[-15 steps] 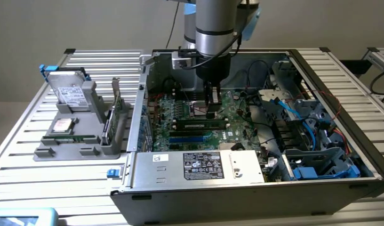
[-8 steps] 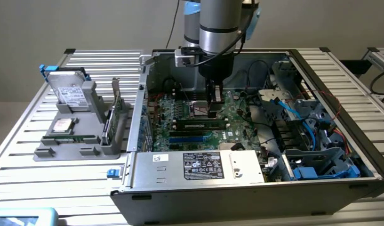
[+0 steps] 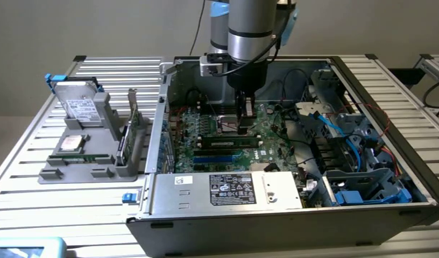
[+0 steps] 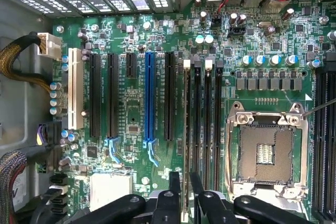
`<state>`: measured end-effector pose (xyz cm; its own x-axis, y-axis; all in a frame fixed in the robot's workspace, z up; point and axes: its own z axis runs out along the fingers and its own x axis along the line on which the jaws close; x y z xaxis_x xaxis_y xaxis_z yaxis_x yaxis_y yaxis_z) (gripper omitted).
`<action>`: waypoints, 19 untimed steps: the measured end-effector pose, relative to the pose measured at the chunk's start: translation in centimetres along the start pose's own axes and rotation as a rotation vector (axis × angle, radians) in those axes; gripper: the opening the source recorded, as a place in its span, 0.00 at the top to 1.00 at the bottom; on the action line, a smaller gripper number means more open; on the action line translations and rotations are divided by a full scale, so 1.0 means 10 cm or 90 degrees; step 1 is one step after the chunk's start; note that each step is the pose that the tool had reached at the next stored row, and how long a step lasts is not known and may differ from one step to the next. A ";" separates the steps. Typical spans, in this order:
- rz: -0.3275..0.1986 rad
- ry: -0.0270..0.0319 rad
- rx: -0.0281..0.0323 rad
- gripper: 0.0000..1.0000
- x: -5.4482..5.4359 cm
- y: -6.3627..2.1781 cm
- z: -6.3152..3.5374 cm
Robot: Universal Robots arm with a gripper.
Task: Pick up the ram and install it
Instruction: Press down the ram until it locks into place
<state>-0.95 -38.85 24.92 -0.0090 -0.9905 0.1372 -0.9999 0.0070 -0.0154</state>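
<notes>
Exterior view: the arm reaches down into the open computer case (image 3: 277, 231), and the gripper (image 3: 245, 128) hangs low over the motherboard (image 3: 277, 129).

Jaws: released, standing a narrow gap apart and gripping nothing. In the wrist view the two black fingers (image 4: 174, 184) straddle the line of the first memory slot (image 4: 187, 124), and green board shows through the gap between them. The CPU socket (image 4: 266, 153) lies just beside the jaws, past the row of four slots.

Ram: one ram (image 3: 230, 143) stands on edge in the first slot, its top edge in line between the open fingers; contact with the fingers cannot be judged. A second ram (image 3: 79, 158) (the same long, narrow green shape) lies in the gray holder (image 3: 51, 174), well apart from the jaws and outside the case, toward the exterior view's left. Which of the two the task means cannot be told.

Other items on that holder, all well apart from the jaws: a silver hard drive (image 3: 82, 106) propped at the far end, and a broader expansion card (image 3: 133, 121) standing upright on the side nearest the case.
</notes>
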 end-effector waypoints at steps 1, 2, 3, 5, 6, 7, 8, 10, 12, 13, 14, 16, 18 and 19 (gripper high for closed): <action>0.000 0.0000 0.0000 0.81 0.00 0.000 0.000; 0.000 0.0000 0.0000 0.87 0.00 0.000 0.000; 0.000 0.0000 0.0000 0.87 0.00 0.000 0.000; 0.000 0.0000 0.0000 0.89 0.00 0.000 0.000; 0.000 0.0000 0.0000 0.89 0.00 0.000 0.000; 0.000 0.0000 0.0000 0.89 0.00 0.000 0.000; 0.000 -0.0019 -0.0003 0.89 0.01 0.000 0.000; 0.001 -0.0130 -0.0002 0.89 0.04 0.000 0.008; 0.001 -0.0233 -0.0004 0.89 0.07 0.000 0.013; 0.001 -0.0257 -0.0016 0.89 0.09 -0.001 0.016; 0.001 -0.0264 -0.0040 0.89 0.10 -0.004 0.020; 0.002 -0.0265 -0.0051 0.89 0.10 -0.009 0.032; 0.003 -0.0263 -0.0053 0.89 0.10 -0.016 0.042; 0.005 -0.0258 -0.0056 0.89 0.10 -0.017 0.046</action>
<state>-0.78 -39.89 24.60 -0.0164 -0.9952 0.0969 -0.9998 0.0158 -0.0076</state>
